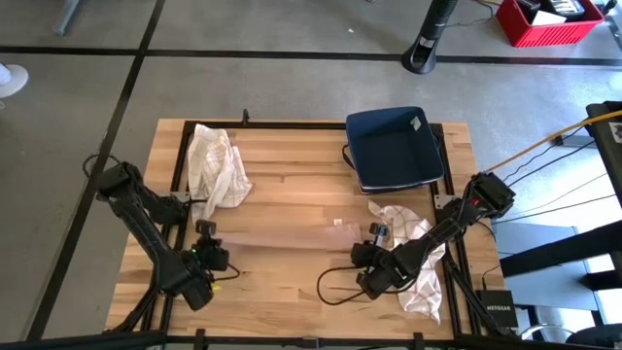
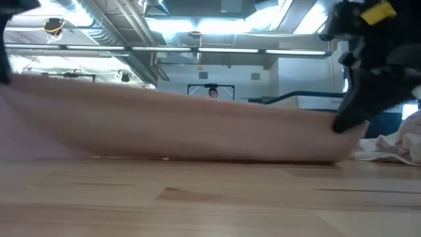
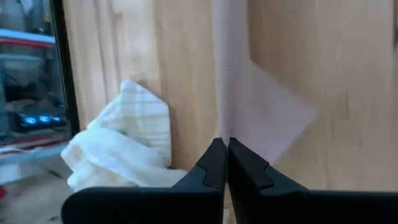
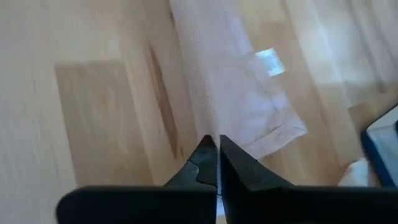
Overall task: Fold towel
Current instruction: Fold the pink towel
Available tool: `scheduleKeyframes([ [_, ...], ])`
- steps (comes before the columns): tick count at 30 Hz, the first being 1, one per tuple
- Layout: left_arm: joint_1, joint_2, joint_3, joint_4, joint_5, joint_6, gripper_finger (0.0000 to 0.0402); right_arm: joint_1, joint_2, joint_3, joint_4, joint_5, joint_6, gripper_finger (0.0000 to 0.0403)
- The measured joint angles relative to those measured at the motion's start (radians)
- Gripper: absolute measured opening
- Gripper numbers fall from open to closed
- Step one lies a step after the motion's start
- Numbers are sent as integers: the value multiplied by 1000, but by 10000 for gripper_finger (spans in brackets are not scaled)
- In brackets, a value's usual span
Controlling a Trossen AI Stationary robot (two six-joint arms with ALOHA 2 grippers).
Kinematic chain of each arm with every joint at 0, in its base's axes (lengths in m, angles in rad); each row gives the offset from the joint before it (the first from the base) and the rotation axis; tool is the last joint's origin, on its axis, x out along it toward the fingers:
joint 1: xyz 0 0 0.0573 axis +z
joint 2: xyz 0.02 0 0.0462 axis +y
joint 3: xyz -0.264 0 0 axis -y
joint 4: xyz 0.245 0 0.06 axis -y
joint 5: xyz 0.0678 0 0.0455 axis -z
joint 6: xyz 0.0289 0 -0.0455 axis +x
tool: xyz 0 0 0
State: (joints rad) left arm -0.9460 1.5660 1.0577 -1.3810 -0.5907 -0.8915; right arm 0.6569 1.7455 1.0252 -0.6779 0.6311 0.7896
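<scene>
A pale pink towel [image 1: 287, 236] is stretched in a long band between my two grippers across the middle of the table. In the low view its lower edge [image 2: 197, 158] rests on the wood. My left gripper [image 1: 207, 233] is shut on the towel's left end, and my right gripper [image 1: 374, 235] is shut on its right end. A small white tag [image 4: 268, 61] shows on the cloth near the right end. My left gripper pinches the towel's left end at an upper edge [image 3: 222, 127] between its two fingertips, slanting down from the near left. The cloth runs away from the fingers as a taut ridge, and the part below hangs to the table. My right gripper pinches the towel's right end at an upper edge [image 4: 211, 127] between its fingertips, slanting down from the near right. The cloth leaves the fingers [image 2: 342, 125] drawn taut toward the left gripper, and a hemmed corner [image 4: 292, 132] hangs slack below.
A crumpled white checked towel [image 1: 219, 165] lies at the back left, and another [image 1: 416, 261] lies under my right arm at the near right. A dark blue open bin [image 1: 394, 146] sits at the back right. A black cable [image 1: 335, 292] loops near the front edge.
</scene>
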Motion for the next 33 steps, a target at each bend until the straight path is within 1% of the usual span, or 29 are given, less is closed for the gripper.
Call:
scheduleKeyframes([
  [4, 12, -135, 19, 14, 17, -76, 0, -4, -52, 51, -37, 27, 15, 2],
  [7, 11, -241, 10, 41, 44, -133, 0, -4, -104, 68, -69, 24, 26, 1],
  [9, 10, -294, -9, 41, 43, -156, 0, -6, -140, 69, -93, 20, 36, 1],
  [13, 33, -348, -77, 32, -11, -141, 0, -51, -166, 69, -138, 22, 32, 1],
  [16, 75, -352, -138, 20, -65, -73, 0, -107, -166, 69, -163, 69, -4, 1],
  [17, 88, -350, -157, 20, -104, -51, 0, -126, -166, 68, -174, 104, -11, 1],
  [19, 102, -336, -188, 20, -215, -9, 0, -152, -166, 65, -179, 207, -29, 1],
  [21, 97, -302, -210, 30, -318, 18, 0, -155, -166, 53, -175, 305, -35, 1],
  [22, 88, -279, -219, 46, -332, 37, 0, -146, -160, 43, -169, 317, -35, 1],
  [23, 78, -245, -229, 73, -327, 58, 0, -130, -152, 30, -152, 309, -35, 1],
  [25, 46, -169, -252, 152, -292, 88, 0, -85, -125, -7, -101, 259, -35, 1],
  [27, 0, -84, -267, 250, -237, 103, 0, -43, -95, -46, -24, 202, -36, 1],
  [30, -62, 24, -255, 352, -136, 116, 0, 16, -51, -86, 61, 104, -32, 1],
  [33, -106, 88, -224, 421, -100, 81, 0, 58, -17, -99, 80, 30, 13, 1],
])
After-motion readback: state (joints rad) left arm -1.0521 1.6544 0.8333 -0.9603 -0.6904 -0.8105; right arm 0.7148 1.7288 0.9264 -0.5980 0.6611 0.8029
